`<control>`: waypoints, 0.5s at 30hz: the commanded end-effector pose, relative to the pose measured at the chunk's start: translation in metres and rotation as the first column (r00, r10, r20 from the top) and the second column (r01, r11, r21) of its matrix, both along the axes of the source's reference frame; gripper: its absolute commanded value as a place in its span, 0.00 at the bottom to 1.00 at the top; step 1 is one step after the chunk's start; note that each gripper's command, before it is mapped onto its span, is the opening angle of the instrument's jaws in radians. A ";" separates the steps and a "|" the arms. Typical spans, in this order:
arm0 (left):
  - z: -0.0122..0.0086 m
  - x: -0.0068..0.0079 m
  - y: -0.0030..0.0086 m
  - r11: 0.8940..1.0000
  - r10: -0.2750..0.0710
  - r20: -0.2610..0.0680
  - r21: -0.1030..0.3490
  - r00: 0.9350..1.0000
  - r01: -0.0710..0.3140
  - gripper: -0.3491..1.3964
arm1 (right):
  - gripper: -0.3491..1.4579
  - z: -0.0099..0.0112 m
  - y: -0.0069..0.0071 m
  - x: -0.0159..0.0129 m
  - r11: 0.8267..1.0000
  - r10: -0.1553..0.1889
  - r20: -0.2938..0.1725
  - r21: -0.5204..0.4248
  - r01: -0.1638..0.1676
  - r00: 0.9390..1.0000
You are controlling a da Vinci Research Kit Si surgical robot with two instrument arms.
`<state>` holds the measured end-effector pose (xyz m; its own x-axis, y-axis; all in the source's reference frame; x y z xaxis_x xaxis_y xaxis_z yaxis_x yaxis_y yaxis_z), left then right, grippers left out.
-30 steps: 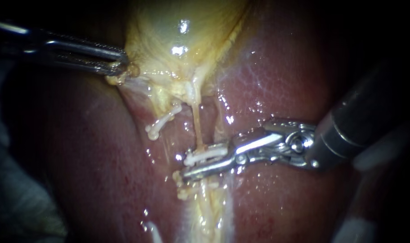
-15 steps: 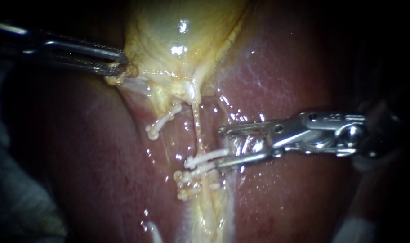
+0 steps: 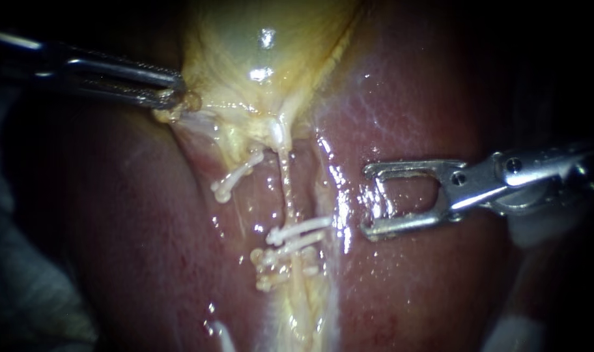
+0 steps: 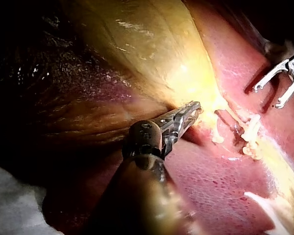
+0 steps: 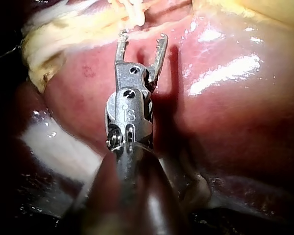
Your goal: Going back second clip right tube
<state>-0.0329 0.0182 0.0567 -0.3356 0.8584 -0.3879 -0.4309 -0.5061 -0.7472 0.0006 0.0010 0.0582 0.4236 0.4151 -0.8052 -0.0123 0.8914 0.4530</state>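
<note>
The thin yellow right tube runs down from the gallbladder and carries several white clips; the uppermost two lie close together. A single white clip sits on the left tube. My right instrument is over the liver, to the right of the clips; its jaws are open and empty and touch nothing. The right wrist view shows the same open jaws, with the clips just ahead. My left instrument is shut on the gallbladder's edge and holds it to the left, which the left wrist view confirms.
Glistening red liver surrounds the tubes on both sides. White gauze lies beside the right instrument's shaft. Pale cloth sits at the lower left of the endoscope view.
My right instrument's jaws opened, leaving a clip on the right tube, and drew back to the right, away from the clips. The left instrument kept its hold.
</note>
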 end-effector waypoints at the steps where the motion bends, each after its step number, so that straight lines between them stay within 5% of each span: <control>1: 0.0009 -0.0005 -0.0002 1.000 0.008 0.002 -0.006 1.000 -0.008 0.00 | 0.47 0.0000 0.0000 -0.0001 1.000 -0.001 0.000 -0.002 0.001 1.000; 8: 0.0044 -0.0021 -0.0007 1.000 0.015 0.002 0.006 1.000 -0.015 0.00 | 0.47 -0.0003 -0.0002 -0.0002 1.000 -0.002 -0.001 -0.001 0.002 1.000; 15: 0.0043 -0.0020 -0.0006 1.000 0.016 0.003 0.006 1.000 -0.016 0.00 | 0.47 -0.0004 -0.0001 -0.0001 1.000 -0.002 -0.001 0.000 0.002 1.000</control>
